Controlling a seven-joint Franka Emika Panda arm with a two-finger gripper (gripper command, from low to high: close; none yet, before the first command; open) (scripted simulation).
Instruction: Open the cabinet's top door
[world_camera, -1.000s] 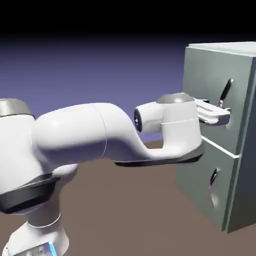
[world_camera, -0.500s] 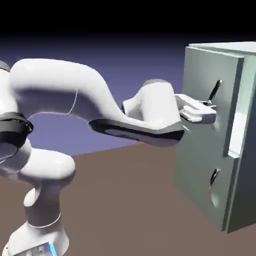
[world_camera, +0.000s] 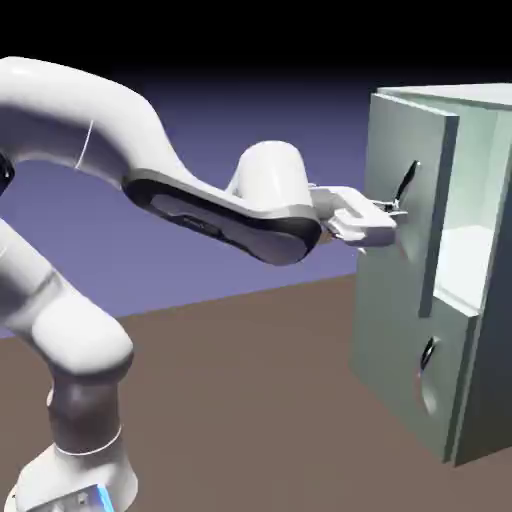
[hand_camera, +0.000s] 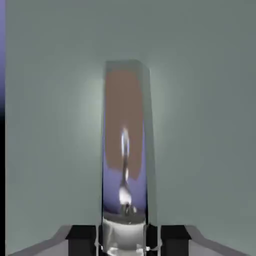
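Observation:
The pale grey-green cabinet stands at the exterior view's right. Its top door stands out from the front, and the pale interior shows behind its edge. My gripper is shut on the door's curved silver handle. In the hand view the shiny handle runs upright between my two dark fingertips, with the gripper closed around its lower end. The door panel fills the rest of that view.
The bottom door is closed, with its smaller handle on the front. The brown table stretches between my base and the cabinet. My elbow is raised high at the upper left.
My gripper has closed on the top door's handle and pulled back to the left. The door has come away from the cabinet, baring the interior. My arm has folded upward.

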